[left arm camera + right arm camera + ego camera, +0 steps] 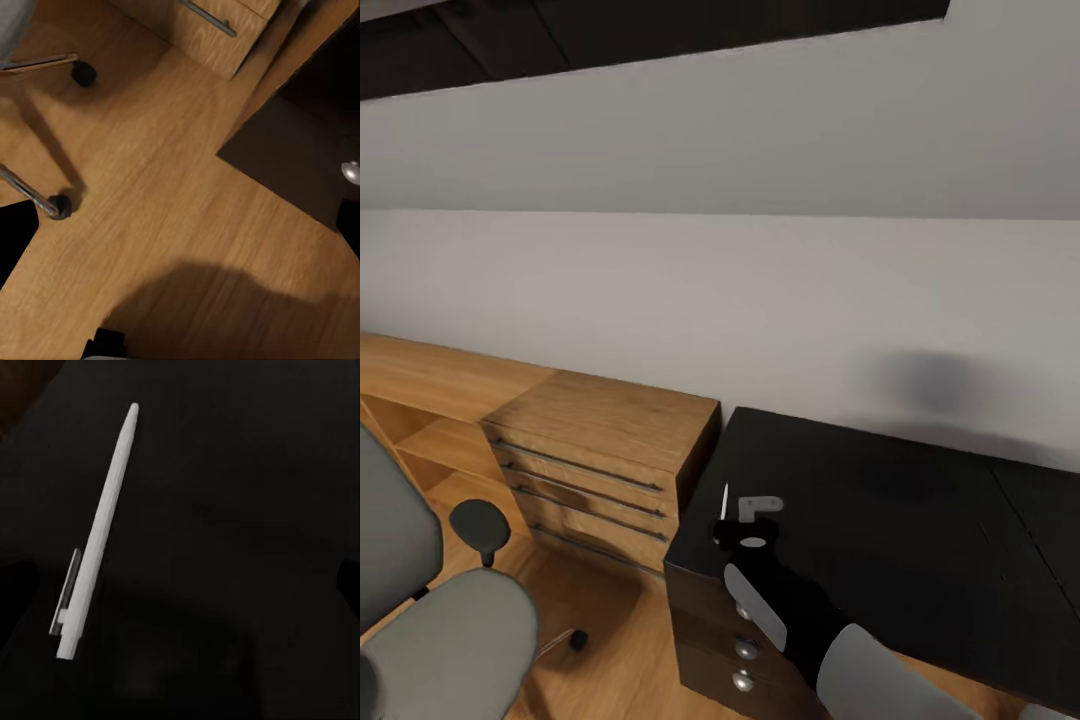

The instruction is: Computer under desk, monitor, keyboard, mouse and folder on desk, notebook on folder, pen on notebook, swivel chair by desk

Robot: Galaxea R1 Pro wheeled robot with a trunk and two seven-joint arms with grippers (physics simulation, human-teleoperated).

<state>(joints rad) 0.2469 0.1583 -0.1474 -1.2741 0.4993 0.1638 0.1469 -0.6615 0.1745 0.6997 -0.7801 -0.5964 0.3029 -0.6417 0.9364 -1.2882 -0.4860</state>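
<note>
The white pen (97,532) lies flat on the black desk (900,520), close to its left end, and shows as a thin white stick (724,500) in the head view. My right gripper (738,528) hovers just over the pen, open, its dark fingers (349,579) wide apart and nothing between them. The grey swivel chair (450,640) stands on the floor to the left of the desk. My left gripper (180,232) hangs open above the wooden floor, near the chair's chrome legs and castors (60,206).
A light-wood chest (600,440) with bar handles stands against the desk's left end, and a low wooden shelf (420,400) runs further left. The desk's drawer unit has round silver knobs (747,648). A grey wall rises behind.
</note>
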